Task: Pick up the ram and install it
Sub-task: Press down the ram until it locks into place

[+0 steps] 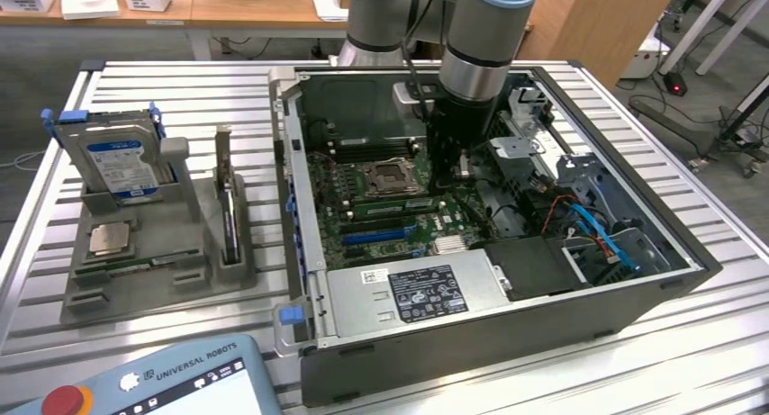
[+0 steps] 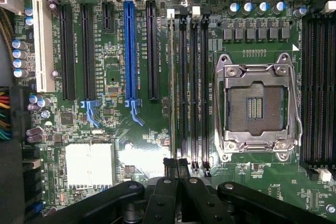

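— So, where's your tool (image 2: 177, 167)?

— Pinched shut, gripping nothing, just above the memory slots (image 2: 191, 93) beside the empty socket (image 2: 255, 107).

— And the ram (image 2: 172, 77)?

— You've got it upright in the slot nearest the blue connector (image 2: 129, 51); seemingly seated.

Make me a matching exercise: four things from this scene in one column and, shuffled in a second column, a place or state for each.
Things:
1. hard drive
2. processor chip
3. power supply
4. processor socket

Places or states:
A. empty, on the green motherboard
B. lying flat on the grey holder
C. inside the computer case, label up
D. standing upright in the grey holder

Pairs: 1-D, 2-B, 3-C, 4-A
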